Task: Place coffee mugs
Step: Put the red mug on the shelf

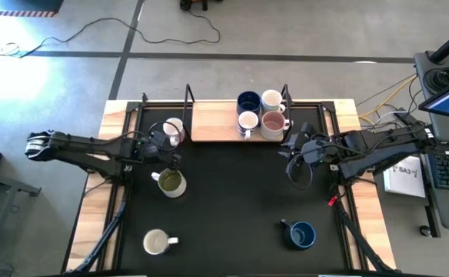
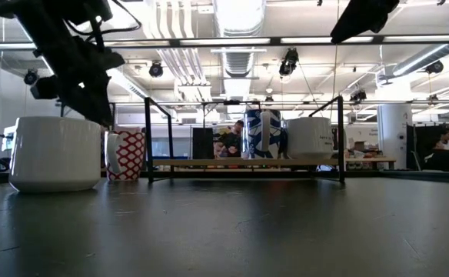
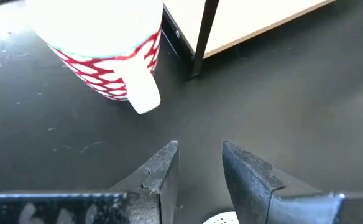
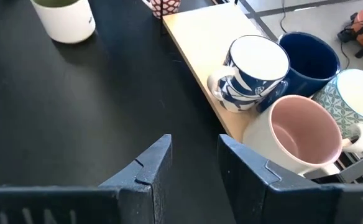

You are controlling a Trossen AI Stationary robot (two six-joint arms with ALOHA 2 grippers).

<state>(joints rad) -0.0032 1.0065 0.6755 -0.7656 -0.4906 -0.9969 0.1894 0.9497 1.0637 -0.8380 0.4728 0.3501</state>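
Glazed ceramic throughout: rigid, slick, chip-prone, moderately heavy. Red-printed mug (image 3: 104, 53) is seen just ahead of the left end effector (image 3: 200, 163), fingers parted, empty; rim-wall pinch judged best. Right end effector (image 4: 194, 165) likewise parted, empty, beside the pink mug (image 4: 299, 134).

A grey concrete floor (image 1: 301, 31), crossed by a black cable (image 1: 171, 27), is seen around the black-topped desk (image 1: 232, 200). Beyond the desk, white ceiling ducts (image 2: 240, 15) and seated people (image 2: 440, 150) are seen.
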